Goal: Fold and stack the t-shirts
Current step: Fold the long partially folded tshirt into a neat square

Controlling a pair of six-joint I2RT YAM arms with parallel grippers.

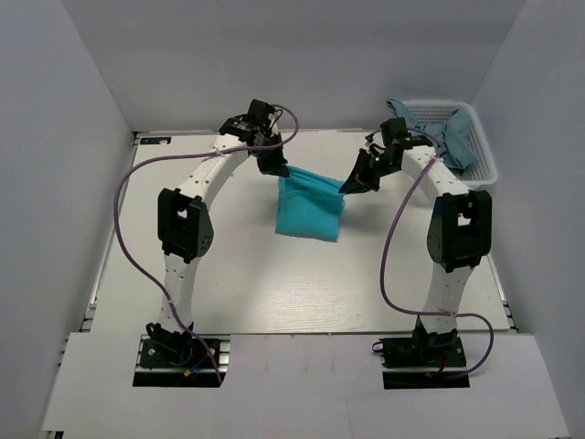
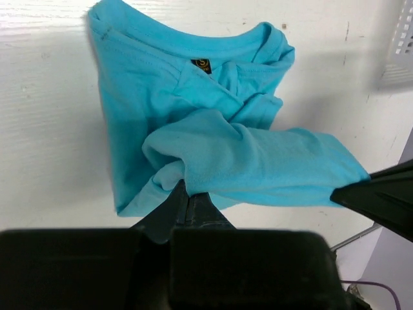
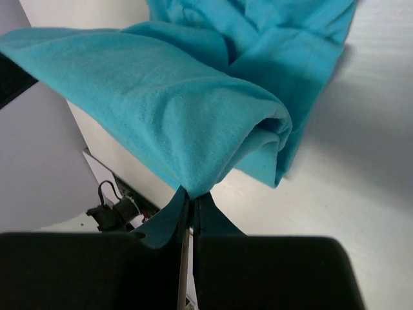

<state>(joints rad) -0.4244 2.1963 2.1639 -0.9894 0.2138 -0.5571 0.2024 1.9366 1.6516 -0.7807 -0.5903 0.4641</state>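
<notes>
The bright turquoise t-shirt (image 1: 310, 207) hangs between my two grippers above the table's far middle, its lower part resting on the table. My left gripper (image 1: 274, 168) is shut on its left top corner; in the left wrist view the fabric (image 2: 213, 135) bunches at the gripper (image 2: 188, 194), with the collar and label showing beyond. My right gripper (image 1: 351, 186) is shut on the right top corner; in the right wrist view the cloth (image 3: 174, 110) drapes from the gripper (image 3: 190, 196). A duller grey-blue t-shirt (image 1: 452, 135) lies in the white basket.
The white lattice basket (image 1: 484, 155) stands at the table's far right corner, its edge also showing in the left wrist view (image 2: 399, 45). Grey walls enclose the table on three sides. Purple cables loop from both arms.
</notes>
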